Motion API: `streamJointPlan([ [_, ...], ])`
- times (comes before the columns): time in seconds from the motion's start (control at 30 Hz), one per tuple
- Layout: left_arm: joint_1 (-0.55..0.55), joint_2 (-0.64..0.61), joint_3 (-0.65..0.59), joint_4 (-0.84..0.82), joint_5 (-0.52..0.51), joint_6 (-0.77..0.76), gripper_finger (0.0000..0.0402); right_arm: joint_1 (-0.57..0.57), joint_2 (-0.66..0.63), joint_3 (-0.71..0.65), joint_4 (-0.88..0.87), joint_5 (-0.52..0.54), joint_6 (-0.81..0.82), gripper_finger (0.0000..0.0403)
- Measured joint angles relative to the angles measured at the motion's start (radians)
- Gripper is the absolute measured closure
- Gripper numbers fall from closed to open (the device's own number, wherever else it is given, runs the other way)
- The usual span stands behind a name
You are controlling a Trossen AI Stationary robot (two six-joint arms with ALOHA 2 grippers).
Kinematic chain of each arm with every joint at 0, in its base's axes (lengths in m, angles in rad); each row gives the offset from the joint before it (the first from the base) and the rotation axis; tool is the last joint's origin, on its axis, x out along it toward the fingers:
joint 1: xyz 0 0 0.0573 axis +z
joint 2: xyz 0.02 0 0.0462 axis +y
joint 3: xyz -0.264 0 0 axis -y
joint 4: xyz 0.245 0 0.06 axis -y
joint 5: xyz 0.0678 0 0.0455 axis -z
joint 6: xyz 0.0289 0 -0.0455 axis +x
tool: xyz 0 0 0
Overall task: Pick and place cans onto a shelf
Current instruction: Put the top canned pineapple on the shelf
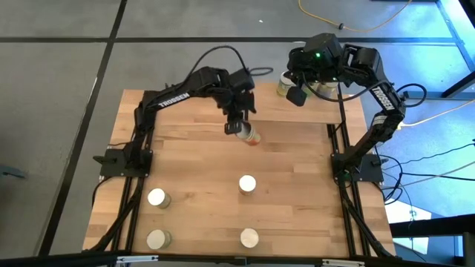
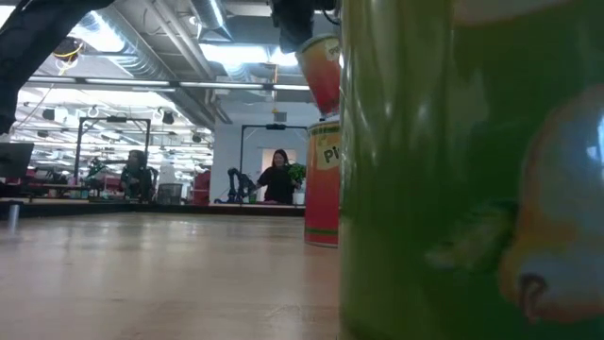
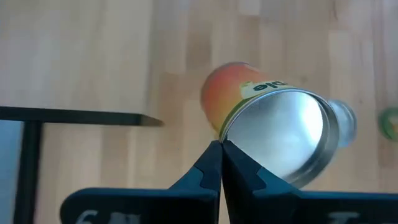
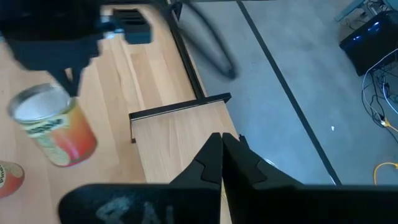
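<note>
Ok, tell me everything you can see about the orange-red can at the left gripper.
The orange-red can is a small tin with a shiny pale round top and an orange-red paper label that has a yellow-green band near the top. It hangs tilted above the wooden tabletop. Its top faces the left gripper, whose shut fingers meet at its rim and seem to pinch it. Nothing else touches it.
</note>
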State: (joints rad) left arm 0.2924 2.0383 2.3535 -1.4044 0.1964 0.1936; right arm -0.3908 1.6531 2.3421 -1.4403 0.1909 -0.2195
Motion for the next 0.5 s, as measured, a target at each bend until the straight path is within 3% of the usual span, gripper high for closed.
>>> streamJointPlan([
  [0.23,-0.042,0.002,-0.046,-0.044,-0.008,-0.015,0.0401,0.000,0.000,0.000,-0.003,0.000,0.000,0.0397],
  [0.5,-0.066,0.003,-0.249,0.033,-0.021,-0.059,0.0401,0.000,0.000,0.000,-0.004,0.000,0.000,0.0397],
])
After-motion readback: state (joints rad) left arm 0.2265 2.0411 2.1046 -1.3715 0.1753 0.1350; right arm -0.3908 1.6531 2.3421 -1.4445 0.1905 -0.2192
